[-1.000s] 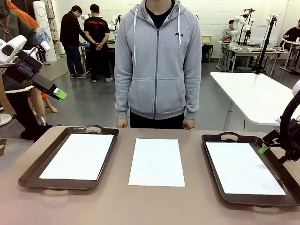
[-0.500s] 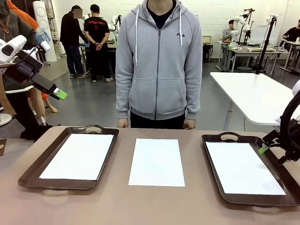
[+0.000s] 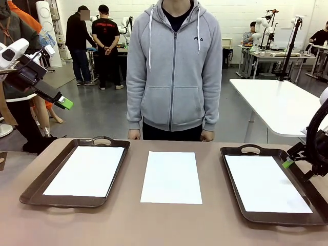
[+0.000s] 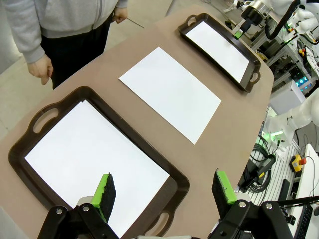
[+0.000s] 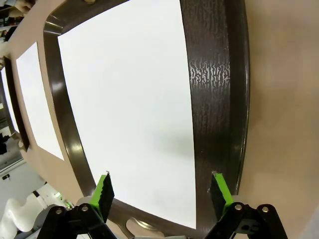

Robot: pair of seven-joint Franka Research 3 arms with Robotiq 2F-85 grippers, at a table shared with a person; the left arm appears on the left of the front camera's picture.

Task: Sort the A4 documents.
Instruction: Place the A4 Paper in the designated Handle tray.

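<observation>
Table (image 3: 128,220): two trays with one loose sheet between them.

Left tray (image 3: 36,187): one left sheet (image 3: 86,170) lying flat inside the rim.

Right tray (image 3: 233,184): one right sheet (image 3: 266,183), also flat inside the rim.

Middle sheet (image 3: 170,177): bare on the table, apart from both trays, in front of the person (image 3: 173,72).

Progress, as I judge it: partly sorted. The middle sheet is not yet in a tray.

Left gripper (image 4: 164,181): raised above the left tray, jaws wide apart, holding nothing.

Right gripper (image 5: 160,186): low over the right tray's outer side, jaws wide apart, empty.
</observation>
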